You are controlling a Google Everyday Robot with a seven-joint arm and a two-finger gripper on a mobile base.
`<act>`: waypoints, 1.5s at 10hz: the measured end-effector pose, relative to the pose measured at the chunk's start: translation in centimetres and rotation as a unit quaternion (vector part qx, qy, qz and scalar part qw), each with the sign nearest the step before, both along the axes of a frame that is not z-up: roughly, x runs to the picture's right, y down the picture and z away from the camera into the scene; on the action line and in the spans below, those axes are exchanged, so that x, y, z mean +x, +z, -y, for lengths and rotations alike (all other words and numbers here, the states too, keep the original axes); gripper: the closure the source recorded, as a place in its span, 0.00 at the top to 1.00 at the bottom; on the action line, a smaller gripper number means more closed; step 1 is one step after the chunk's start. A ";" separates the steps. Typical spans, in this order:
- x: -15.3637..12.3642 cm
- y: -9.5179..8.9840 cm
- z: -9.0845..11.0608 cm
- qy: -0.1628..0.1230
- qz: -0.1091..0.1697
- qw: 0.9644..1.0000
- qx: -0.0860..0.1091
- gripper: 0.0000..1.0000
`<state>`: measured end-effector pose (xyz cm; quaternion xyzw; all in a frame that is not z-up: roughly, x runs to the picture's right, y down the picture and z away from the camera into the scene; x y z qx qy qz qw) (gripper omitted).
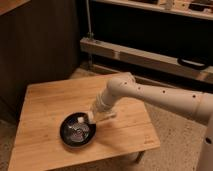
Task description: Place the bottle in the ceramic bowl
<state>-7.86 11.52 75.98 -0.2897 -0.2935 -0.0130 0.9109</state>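
Dark panelling and a long metal rail (150, 55) fill the background, with a speckled floor (175, 130) below. White and jointed, the robot arm (160, 97) reaches in from the right edge and slants down to the left across a light bamboo table (50, 110), whose planks run lengthwise and carry no readable marks.

Near the table's front edge sits the ceramic bowl (76, 132), black and glossy, with silvery rings shining in its hollow. At the end of the arm, the gripper (95, 116) hangs over the bowl's upper right rim, just above it.

A small pale shape at the gripper's tip, lying over the rim and reaching into the bowl, appears to be the bottle (81, 120) (its whitish label or cap is all that stands out, and any writing on it is too small to read). Whether the gripper clamps it or has let it go cannot be told. Whether the bottle touches the bowl's inner wall or hangs just above it cannot be told either.
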 end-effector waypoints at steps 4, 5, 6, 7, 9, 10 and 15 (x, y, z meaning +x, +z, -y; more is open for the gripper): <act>-8.0 -1.3 1.3 -0.030 0.057 0.998 -0.001 0.00; -10.2 -2.4 1.0 -0.033 0.079 0.996 -0.008 0.00; -11.4 -3.3 0.6 -0.025 0.104 0.994 -0.019 0.00; -12.4 -4.3 0.2 -0.004 0.139 0.990 -0.036 0.00; -12.6 -5.6 -0.6 0.022 0.176 0.982 -0.057 0.02; -13.0 -6.3 -1.1 0.016 0.179 0.982 -0.059 0.09; -13.4 -7.7 -2.3 -0.027 0.158 0.985 -0.061 0.59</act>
